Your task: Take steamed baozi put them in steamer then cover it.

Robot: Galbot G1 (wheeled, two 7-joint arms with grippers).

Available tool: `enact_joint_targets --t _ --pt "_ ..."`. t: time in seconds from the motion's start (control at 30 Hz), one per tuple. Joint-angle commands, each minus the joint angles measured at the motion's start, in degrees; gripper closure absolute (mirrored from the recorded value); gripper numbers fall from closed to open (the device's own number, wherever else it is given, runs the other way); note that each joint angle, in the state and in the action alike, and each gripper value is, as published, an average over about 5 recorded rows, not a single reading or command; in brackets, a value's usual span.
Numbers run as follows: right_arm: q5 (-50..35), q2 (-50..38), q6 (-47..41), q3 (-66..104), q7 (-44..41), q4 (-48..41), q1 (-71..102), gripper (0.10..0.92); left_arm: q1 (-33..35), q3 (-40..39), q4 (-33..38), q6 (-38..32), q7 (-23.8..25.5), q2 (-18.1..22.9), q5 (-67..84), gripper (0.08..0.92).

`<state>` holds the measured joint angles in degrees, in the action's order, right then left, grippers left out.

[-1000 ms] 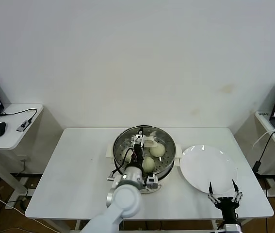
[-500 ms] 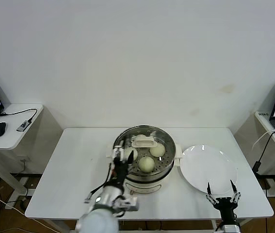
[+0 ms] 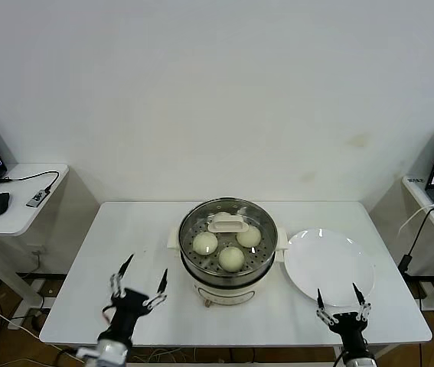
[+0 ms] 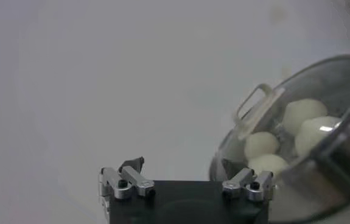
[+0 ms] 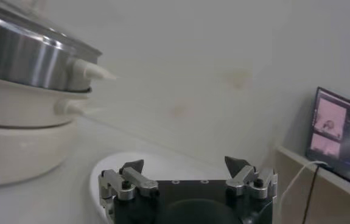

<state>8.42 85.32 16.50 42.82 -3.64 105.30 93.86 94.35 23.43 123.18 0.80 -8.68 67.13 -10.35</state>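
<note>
With the glass lid (image 3: 229,223) seated on the steamer (image 3: 228,246) at frame centre and the baozi (image 3: 231,258) visible inside, covering looks done. The left gripper (image 3: 141,277), lower left, and right gripper (image 3: 337,299), lower right beside the white plate (image 3: 328,265), both gape empty; next, probably only parking.

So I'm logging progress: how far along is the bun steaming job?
Looks essentially done. The baozi sit inside the steamer, and the clear lid covers it. The plate is bare. Nothing is in hand: left pincer and right pincer are open, near the table's front edge.
</note>
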Motion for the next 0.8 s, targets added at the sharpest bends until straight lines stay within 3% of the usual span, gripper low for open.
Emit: enact_joint_targets --t 0.03,0.23,0.8 --pt "-11.85 -6.50 -1.58 -3.06 -2.17 2.85 8.17 0.203 13.23 7.98 -5.72 -14.75 -1.97 1.26 34.50 0.177" --pt "-13.11 -7.24 -2.26 -4.71 -4.90 3.75 10.78 0.203 13.25 7.26 -8.26 -15.62 1.36 2.46 31.29 0.177" --pt "-15.57 -7.41 -5.45 -8.15 -4.37 6.15 11.49 0.203 12.87 6.80 -9.66 -14.86 1.76 4.65 29.88 0.177"
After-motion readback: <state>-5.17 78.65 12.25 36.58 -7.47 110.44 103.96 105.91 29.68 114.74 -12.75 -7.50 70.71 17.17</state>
